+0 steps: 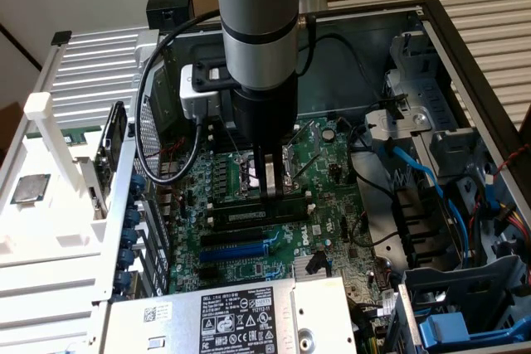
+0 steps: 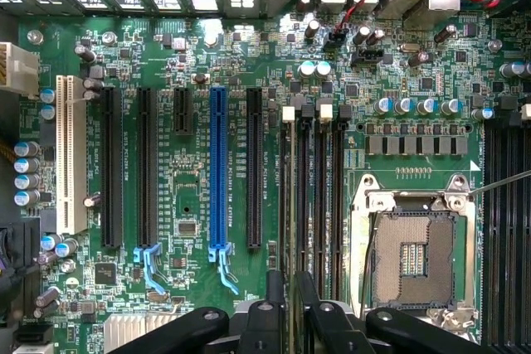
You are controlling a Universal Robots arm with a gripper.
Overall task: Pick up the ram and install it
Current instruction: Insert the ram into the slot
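Note:
The ram (image 1: 249, 215) stands on edge in a long black memory slot on the green motherboard (image 1: 249, 275), its pale label facing the case's front. In the wrist view it is a thin dark edge (image 2: 288, 196) in the slot nearest the expansion slots. My gripper (image 1: 267, 192) hangs straight down over the stick's middle. Its two dark fingers (image 2: 275, 304) stand slightly apart on either side of the stick's top edge, so the gripper (image 2: 291, 288) is open, with nothing lifted.
Further black memory slots (image 2: 323, 196) and the open CPU socket (image 2: 412, 259) lie beside the ram. A blue slot (image 2: 217, 172) and black expansion slots sit on the other side. The power supply (image 1: 241, 312), drive cage with blue cables (image 1: 415, 172) and case walls hem the board in.

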